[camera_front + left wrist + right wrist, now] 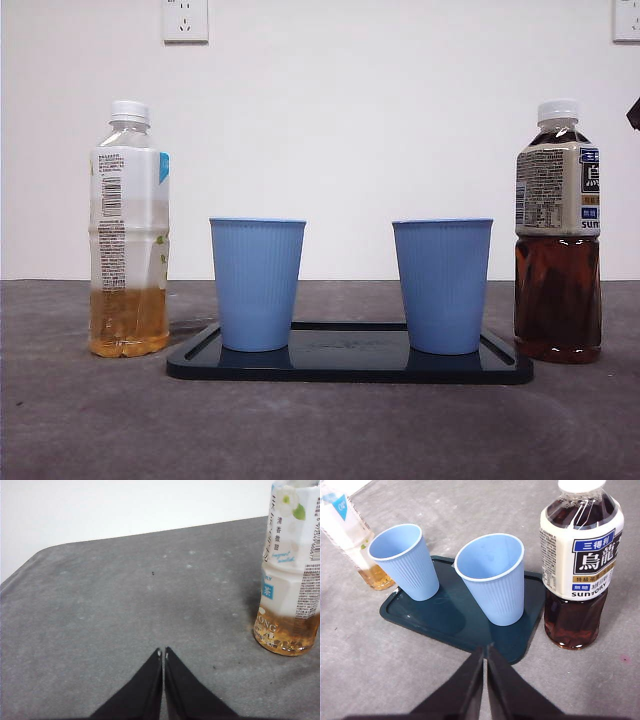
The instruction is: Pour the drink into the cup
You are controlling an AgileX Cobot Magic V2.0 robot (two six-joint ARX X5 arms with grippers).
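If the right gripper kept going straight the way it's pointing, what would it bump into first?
Probably the dark tray, at its near edge, and just past that the nearer blue cup. The right gripper, shut, aims right at them. Depth is hard to judge, so it might pass over the tray's edge.

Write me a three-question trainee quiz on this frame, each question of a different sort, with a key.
1. True or false: both blue cups, the left cup and the right cup, stand upright on the dark tray.
2. Multiple choice: the bottle with pale amber drink is A) on the tray, B) on the table beside the tray, C) lying on its side.
3. Fill in: the dark tea bottle wears a white ____.

Key
1. True.
2. B. It stands off the tray, near the left pincer, whose jaws are shut.
3. Cap. The right pincer, also shut, holds nothing, above the tray's edge.
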